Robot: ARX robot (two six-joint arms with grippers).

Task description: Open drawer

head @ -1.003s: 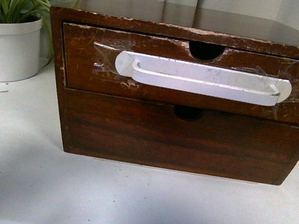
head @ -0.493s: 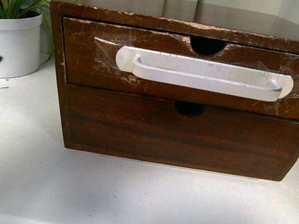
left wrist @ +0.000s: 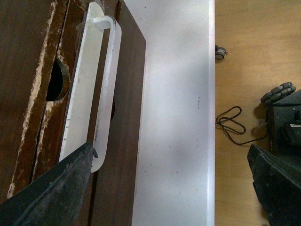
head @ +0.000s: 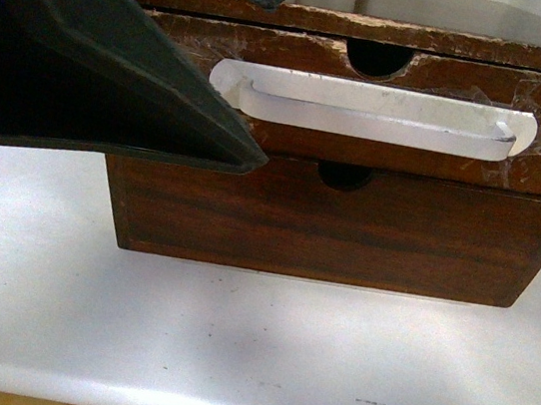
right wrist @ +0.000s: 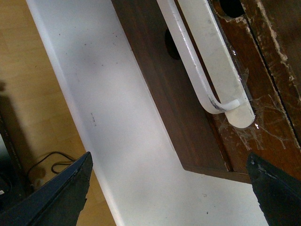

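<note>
While the left gripper point(head: 266, 79) is seen nearest, jaws spread wide above and below the left end of the handle point(head: 384, 113), it is judged the nearer arm | right gripper point(right wrist: 169, 160): jaws also wide, off the handle's right end | handle laid level across the drawer point(head: 408, 159), the upper front, apparently closed, above the table point(head: 250, 351).

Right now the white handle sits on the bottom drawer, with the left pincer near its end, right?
No. The handle is on the top drawer, not the bottom one, as the front view shows. The left pincer is indeed near its end.
</note>
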